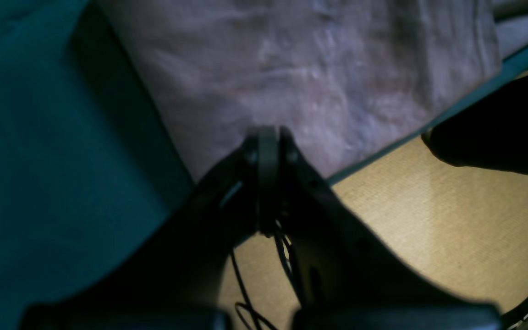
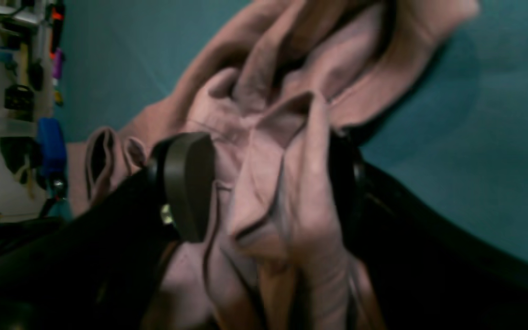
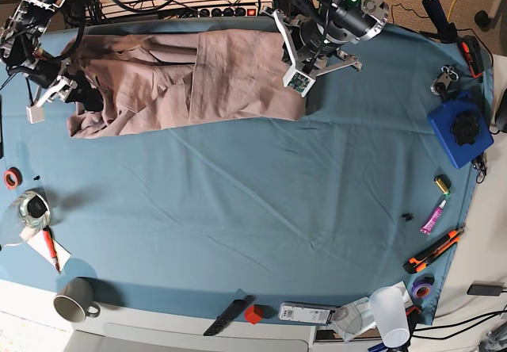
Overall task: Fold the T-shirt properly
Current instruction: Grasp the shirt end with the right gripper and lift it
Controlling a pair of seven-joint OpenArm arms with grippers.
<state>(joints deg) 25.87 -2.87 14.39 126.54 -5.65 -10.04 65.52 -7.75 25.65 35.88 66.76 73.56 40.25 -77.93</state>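
Pink T-shirt [image 3: 190, 78] spread in a long wrinkled band along the far edge of the table [image 3: 261, 209], on the blue-teal cloth, partly folded with one panel lapped over the middle. Left hand [image 1: 267, 146] pressed together, nothing between the fingers, poised over the shirt's flat end near the cloth's edge, with bare wood floor showing beyond. Right hand [image 2: 268, 183] spread wide at the bunched end of the shirt, a thick wad of gathered fabric lying between the two fingers [image 2: 186, 183]; firm grip or mere straddle, cannot tell. From the base view, right arm at the far-left corner over the crumpled end, left arm near the far middle at the neat end. Scattered around the cloth's rim: a grey mug [image 3: 75, 298], a blue box [image 3: 461, 132], a clear cup [image 3: 390, 308], an orange cutter [image 3: 432, 250].
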